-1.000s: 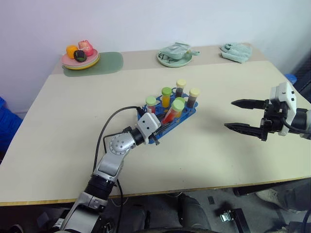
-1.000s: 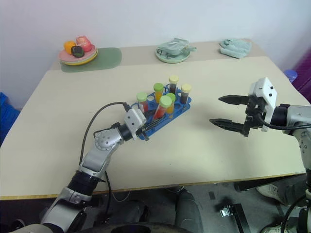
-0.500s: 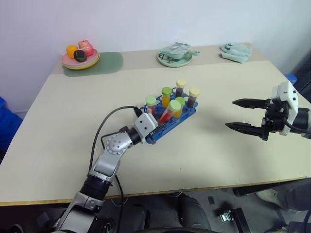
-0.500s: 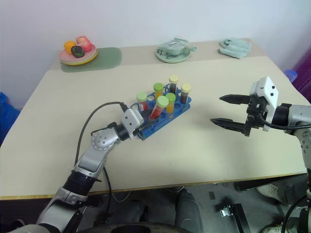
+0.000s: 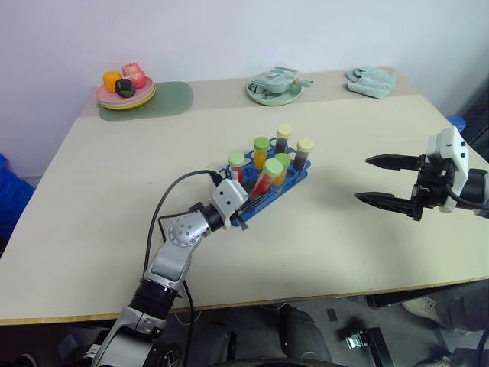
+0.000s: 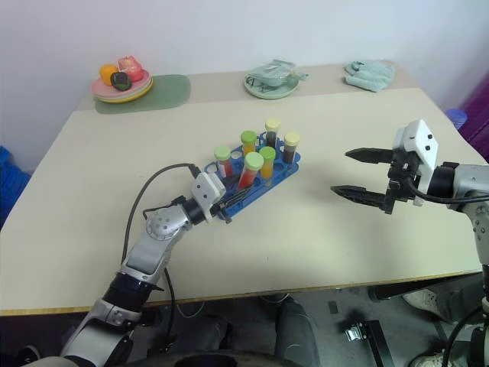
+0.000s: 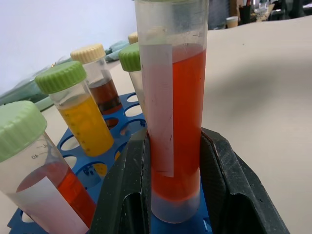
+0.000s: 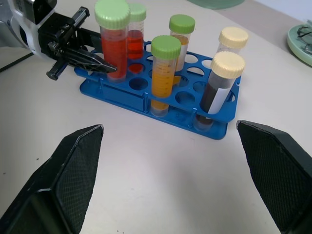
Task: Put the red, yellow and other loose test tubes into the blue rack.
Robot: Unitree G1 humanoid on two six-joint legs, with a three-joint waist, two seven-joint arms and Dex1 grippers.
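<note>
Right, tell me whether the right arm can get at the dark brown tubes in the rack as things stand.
Probably yes. The right gripper hangs open over bare table beside the blue rack, and the two dark brown tubes stand at the rack's far end. The left gripper holds a red tube at the near end.

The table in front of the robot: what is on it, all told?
Table: one, beige.
Rack: one, blue, mid-table.
Tubes: six. Five stand in the rack: one red, two orange-yellow, two dark brown. The sixth, red with a green cap, is at the rack's near end.
Plate of toy food: one, far left, on a green mat.
Green plate: one, far middle, pale items on it.
Pale green cloth: one, far right.
Left gripper: black, shut on the sixth tube.
Right gripper: black, open, above the table's right side.
</note>
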